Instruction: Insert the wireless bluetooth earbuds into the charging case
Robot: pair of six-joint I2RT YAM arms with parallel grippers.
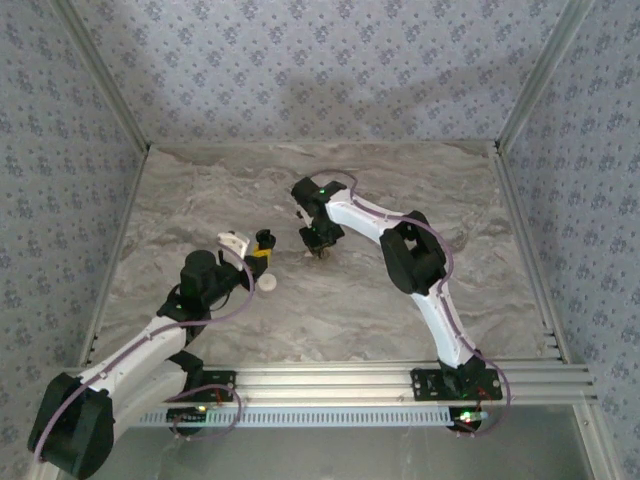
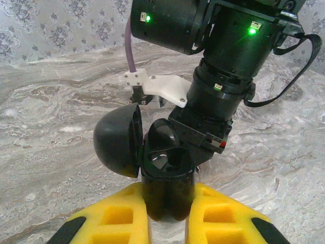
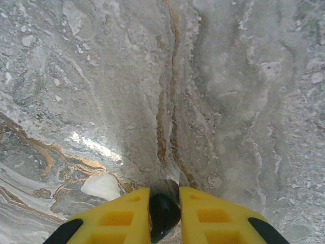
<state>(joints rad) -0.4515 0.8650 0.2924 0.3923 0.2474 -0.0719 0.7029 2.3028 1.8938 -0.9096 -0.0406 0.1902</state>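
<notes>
The charging case (image 2: 165,175) is black here, not white. It stands upright between the yellow fingers of my left gripper (image 2: 168,192), which is shut on its body. Its round lid (image 2: 117,140) hangs open to the left, and two dark wells show inside. From above, the case (image 1: 264,238) sits left of centre. My right gripper (image 3: 164,197) points straight down at the table, shut on a small glossy black earbud (image 3: 163,213). From above, the right gripper (image 1: 318,250) hangs just right of the case. The right arm's wrist (image 2: 223,76) looms right behind the case.
A small round white thing (image 1: 268,283) lies on the marble tabletop (image 1: 350,310) just in front of the left gripper. Aluminium rails (image 1: 520,260) and patterned walls (image 1: 330,70) bound the table. Open tabletop stretches behind and to the right of both arms.
</notes>
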